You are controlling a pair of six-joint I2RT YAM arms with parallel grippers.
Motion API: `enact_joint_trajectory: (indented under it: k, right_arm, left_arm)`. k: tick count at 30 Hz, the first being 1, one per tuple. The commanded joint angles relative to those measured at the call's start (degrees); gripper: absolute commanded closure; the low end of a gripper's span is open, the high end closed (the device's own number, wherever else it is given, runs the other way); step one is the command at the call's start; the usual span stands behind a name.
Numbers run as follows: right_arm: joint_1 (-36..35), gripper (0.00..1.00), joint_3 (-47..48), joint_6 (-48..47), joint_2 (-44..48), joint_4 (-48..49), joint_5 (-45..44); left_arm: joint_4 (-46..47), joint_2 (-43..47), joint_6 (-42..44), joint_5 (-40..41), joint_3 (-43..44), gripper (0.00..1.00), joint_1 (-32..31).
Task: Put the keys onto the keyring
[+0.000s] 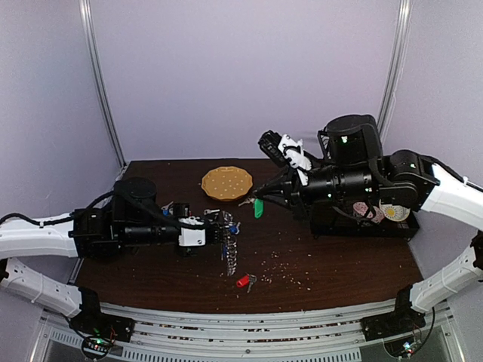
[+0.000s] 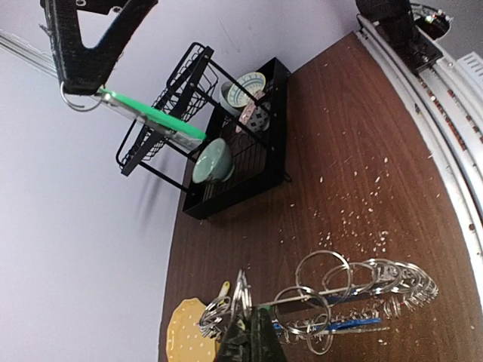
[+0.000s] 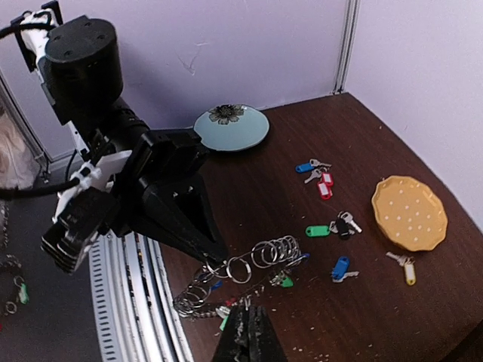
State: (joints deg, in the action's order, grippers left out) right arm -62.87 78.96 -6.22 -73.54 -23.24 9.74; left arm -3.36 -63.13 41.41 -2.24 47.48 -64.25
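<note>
My left gripper (image 1: 224, 226) is shut on the keyring (image 1: 230, 256), a wire strung with split rings and a few tagged keys that hangs down to the table. In the left wrist view the fingers (image 2: 253, 339) pinch the wire of the keyring (image 2: 324, 294). My right gripper (image 1: 261, 194) hovers right of it, shut on a green-tagged key (image 1: 258, 208). That key (image 2: 151, 117) dangles from the right gripper (image 2: 79, 79) by its small ring. Loose keys lie on the table: a red-tagged one (image 1: 243, 280), and in the right wrist view blue and red ones (image 3: 313, 170), a green one (image 3: 321, 230), a blue one (image 3: 341, 268) and a yellow one (image 3: 404, 262).
A yellow-orange plate (image 1: 226, 182) sits at the back centre. A black dish rack (image 1: 362, 222) with bowls stands at the right under my right arm. A teal flowered plate (image 3: 230, 127) lies near the wall. Crumbs speckle the dark table (image 1: 324, 264).
</note>
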Motion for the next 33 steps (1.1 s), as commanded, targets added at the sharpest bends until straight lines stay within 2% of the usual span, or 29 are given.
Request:
enact_joint_trajectory:
  k: [1, 4, 8, 11, 13, 20, 33]
  right_arm:
    - [-0.3, 1.00, 3.3, 23.1, -3.4, -6.8, 3.8]
    - [-1.5, 1.00, 2.6, 27.6, -6.1, -6.8, 7.0]
    - [-1.6, 1.00, 2.4, 28.9, -8.4, -7.4, 7.7]
    - [-1.0, 1.00, 2.9, 30.0, -9.8, -5.8, 11.5]
    - [-0.8, 1.00, 3.8, 29.7, -11.4, -6.4, 14.1]
    - [-0.6, 1.00, 9.6, 25.5, -17.1, -13.6, 13.3]
    - [2.2, 1.00, 8.8, 27.9, -14.8, -11.9, 14.7]
  left_arm:
    - [6.7, 1.8, 6.5, 7.4, -1.8, 1.00, -2.0]
    - [8.3, 2.2, 7.5, 6.1, -3.4, 1.00, -2.8]
    - [11.6, 3.3, 8.1, 3.9, -5.1, 1.00, -3.1]
    - [12.7, 3.6, 10.0, 3.0, -6.0, 1.00, -3.2]
    - [13.5, 3.8, 11.4, 2.9, -6.9, 1.00, -3.4]
    - [14.2, 3.9, 13.8, 3.0, -7.5, 1.00, -3.5]
    - [16.4, 5.8, 17.2, 3.9, -10.4, 1.00, -4.0]
